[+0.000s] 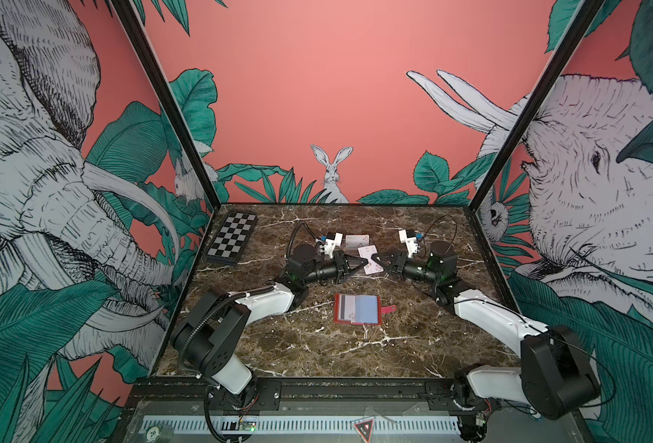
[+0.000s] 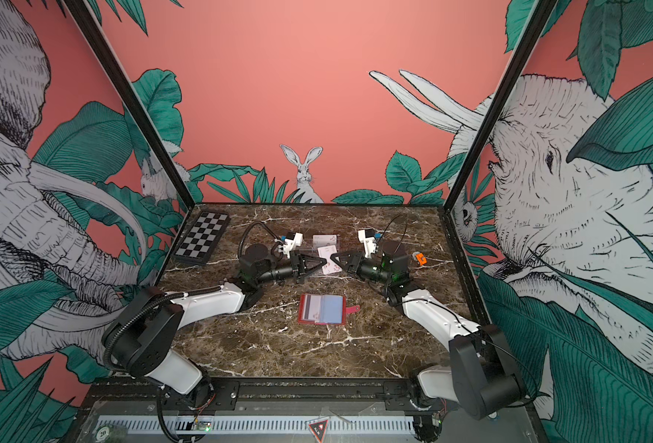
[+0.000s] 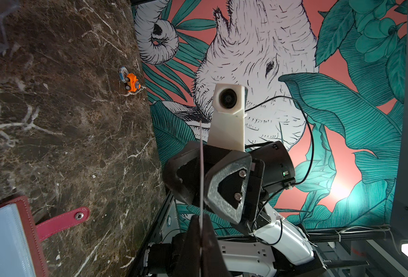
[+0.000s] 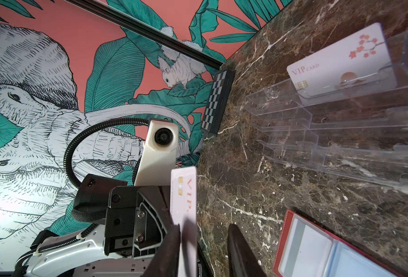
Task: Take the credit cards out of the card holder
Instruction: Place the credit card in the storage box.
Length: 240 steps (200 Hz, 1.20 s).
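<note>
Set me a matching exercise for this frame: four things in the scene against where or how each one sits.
Things:
1 card holder
2 held card
3 checkered board
4 clear rack

States:
a pinched in the left end effector
b holds a second card
c lies open on the table
d at the table's far left corner

Pairs: 1-c, 2-a, 3-d, 4-b

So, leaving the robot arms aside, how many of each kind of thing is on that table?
Cards in view: 3 (held card, racked card, sleeved card)
Card holder: 1
Clear rack: 1
Checkered board: 1
Orange toy car: 1
Round striped piece: 1
Total: 8
</note>
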Each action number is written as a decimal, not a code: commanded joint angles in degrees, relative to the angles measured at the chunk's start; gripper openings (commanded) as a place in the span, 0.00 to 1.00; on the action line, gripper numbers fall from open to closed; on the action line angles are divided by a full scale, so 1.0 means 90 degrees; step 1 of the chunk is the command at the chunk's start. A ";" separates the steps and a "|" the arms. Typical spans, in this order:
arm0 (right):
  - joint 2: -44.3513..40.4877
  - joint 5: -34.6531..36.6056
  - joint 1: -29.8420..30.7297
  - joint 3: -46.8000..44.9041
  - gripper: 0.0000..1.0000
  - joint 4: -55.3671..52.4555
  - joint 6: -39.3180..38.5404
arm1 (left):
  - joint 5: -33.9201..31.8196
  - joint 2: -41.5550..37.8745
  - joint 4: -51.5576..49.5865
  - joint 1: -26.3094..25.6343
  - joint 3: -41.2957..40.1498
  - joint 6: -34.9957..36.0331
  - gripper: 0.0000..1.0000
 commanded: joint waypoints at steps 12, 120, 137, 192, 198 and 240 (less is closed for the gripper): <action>0.0020 -0.0095 0.0033 -0.0037 0.15 0.0500 0.0175 | 0.0075 -0.0020 0.0300 -0.0047 -0.0028 -0.0037 0.00; -0.0566 -0.0291 -0.0321 -0.0245 0.00 -0.0418 -0.0369 | -0.0211 -0.0304 0.0157 0.0188 -0.0348 0.0332 0.90; -0.0713 -0.0280 -0.0373 -0.0185 0.00 -0.0833 -0.0695 | -0.0333 -0.0614 -0.0528 0.0238 -0.0342 0.0844 0.91; -0.1007 -0.0095 -0.0387 -0.0099 0.00 -0.1559 -0.1447 | -0.1252 -0.1721 -0.4007 0.0258 0.0311 0.3320 0.97; -0.1039 -0.0068 -0.0382 -0.0081 0.00 -0.1676 -0.1569 | -0.1375 -0.1817 -0.4226 0.0258 0.0371 0.3515 0.98; -0.1335 0.0074 -0.0387 0.0067 0.00 -0.2300 -0.2528 | -0.2171 -0.2547 -0.5084 0.0277 0.0517 0.4610 0.99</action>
